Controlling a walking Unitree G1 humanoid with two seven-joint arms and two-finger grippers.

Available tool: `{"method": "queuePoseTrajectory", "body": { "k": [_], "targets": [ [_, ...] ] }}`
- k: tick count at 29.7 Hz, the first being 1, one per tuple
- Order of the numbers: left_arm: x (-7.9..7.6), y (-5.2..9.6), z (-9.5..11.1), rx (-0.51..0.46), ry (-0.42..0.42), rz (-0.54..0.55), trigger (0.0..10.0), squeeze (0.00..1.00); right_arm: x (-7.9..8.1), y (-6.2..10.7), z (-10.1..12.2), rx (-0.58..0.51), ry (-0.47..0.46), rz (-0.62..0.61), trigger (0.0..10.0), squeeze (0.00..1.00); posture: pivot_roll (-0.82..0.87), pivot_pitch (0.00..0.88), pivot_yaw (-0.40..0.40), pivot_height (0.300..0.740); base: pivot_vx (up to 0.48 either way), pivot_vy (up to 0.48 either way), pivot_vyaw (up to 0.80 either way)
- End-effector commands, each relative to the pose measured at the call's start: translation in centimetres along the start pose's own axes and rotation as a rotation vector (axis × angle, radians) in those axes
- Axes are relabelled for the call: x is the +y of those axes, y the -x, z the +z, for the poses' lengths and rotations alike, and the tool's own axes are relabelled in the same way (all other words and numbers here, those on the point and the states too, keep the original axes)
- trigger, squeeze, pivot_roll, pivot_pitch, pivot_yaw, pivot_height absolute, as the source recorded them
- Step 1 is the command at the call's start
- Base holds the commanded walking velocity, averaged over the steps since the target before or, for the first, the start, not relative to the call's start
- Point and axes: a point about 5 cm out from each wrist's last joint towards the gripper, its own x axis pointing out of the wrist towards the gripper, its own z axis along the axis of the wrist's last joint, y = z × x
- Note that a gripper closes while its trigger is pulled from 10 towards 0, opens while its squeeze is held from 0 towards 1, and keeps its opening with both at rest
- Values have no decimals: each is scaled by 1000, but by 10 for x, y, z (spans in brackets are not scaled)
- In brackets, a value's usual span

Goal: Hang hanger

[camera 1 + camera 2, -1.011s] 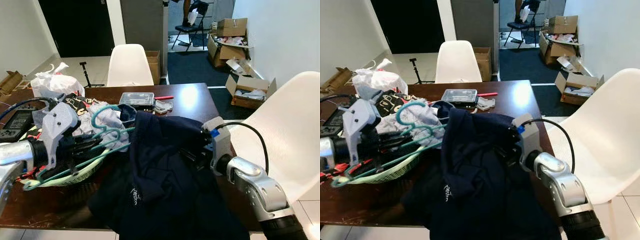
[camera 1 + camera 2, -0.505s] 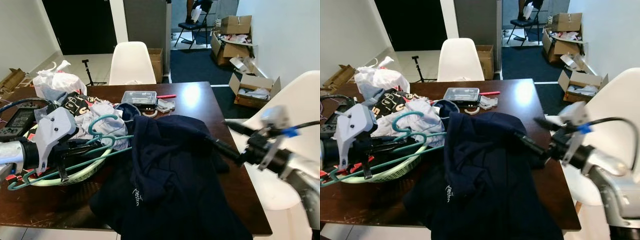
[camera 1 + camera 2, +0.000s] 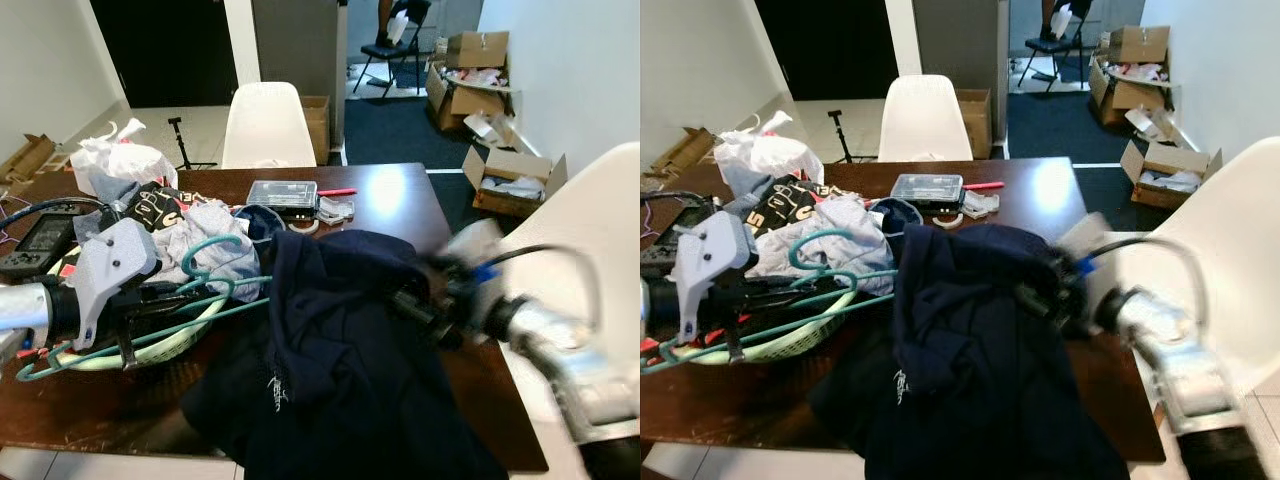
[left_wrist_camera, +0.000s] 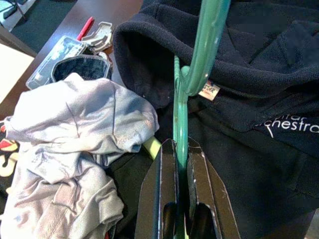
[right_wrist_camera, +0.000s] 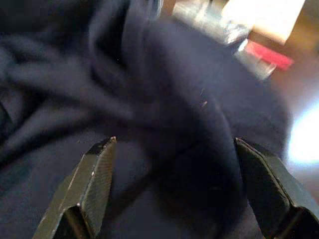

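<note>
Thin teal plastic hanger (image 3: 190, 300), with curved hook and long slender bar, lying across a pale green woven basket (image 3: 150, 345) on the dark brown glossy table (image 3: 390, 195). Soft, crumpled clothes heaped in the basket, a light grey shirt (image 4: 75, 144) on top. Beside it, a thick navy fleece garment (image 3: 340, 370), matte and deeply folded, spread over the near table edge, with small white lettering on the front and a little label at the collar.

Left gripper (image 4: 180, 164) pinched tight on the hanger's narrow bar, both black fingers pressed flat against the plastic; the far end of the hanger tucked under the navy collar. Right gripper (image 5: 179, 164) spread wide, fingers far apart, hovering just over the navy fabric at the right side of the pile, holding nothing.

Right arm strongly blurred in both eye views, its outline hard to read. Hanger's far tip hidden under the fleece. Lower hem of the garment cut off by the frame.
</note>
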Motion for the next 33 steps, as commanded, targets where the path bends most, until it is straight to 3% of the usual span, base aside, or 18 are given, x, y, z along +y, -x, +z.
{"method": "queuePoseTrajectory", "body": {
  "k": [1,6,7,8,9,19,22,24,26,29,32,33],
  "targets": [
    [-2,-1,2,9,-8,-22,10000,0,-2,-2,5,-9,31,-12,10000,0,34,21,57,740,0,0,0],
    [-4,-3,3,3,-7,-32,10000,0,-7,-10,6,9,32,-67,10000,0,30,21,58,740,0,0,0],
    [-4,-3,3,2,-8,-34,10000,0,-9,-13,3,27,35,-101,4314,0,27,24,55,740,0,0,0],
    [-4,-3,3,2,-8,-34,10000,0,-9,-13,3,27,35,-101,4314,0,27,24,55,740,0,0,0],
    [-5,-3,4,1,-9,-38,10000,0,-10,-15,1,44,38,-127,0,0,27,24,54,740,0,0,0],
    [-7,0,9,-2,-24,-61,10000,0,-13,-24,-5,80,61,-216,0,0,35,18,51,740,0,0,0],
    [-5,11,18,-3,-46,-71,10000,0,-30,-19,-10,119,45,-338,0,0,36,16,50,740,0,0,0],
    [-5,11,18,-3,-46,-71,10000,0,-30,-19,-10,119,45,-338,0,0,36,16,50,740,0,0,0],
    [-6,17,21,1,-52,-96,10000,0,-38,-15,-13,133,24,-392,0,0,39,13,49,740,0,0,0],
    [-18,45,29,78,-70,-266,10000,0,-63,0,-26,181,-100,-559,0,0,42,9,49,740,0,0,0],
    [-23,52,30,109,-72,-318,10000,0,-66,4,-30,194,-125,-583,0,0,46,7,49,740,0,0,0],
    [-26,60,30,155,-74,-377,10000,0,-68,6,-33,211,-135,-595,0,0,58,5,46,740,0,0,0]
  ]
}}
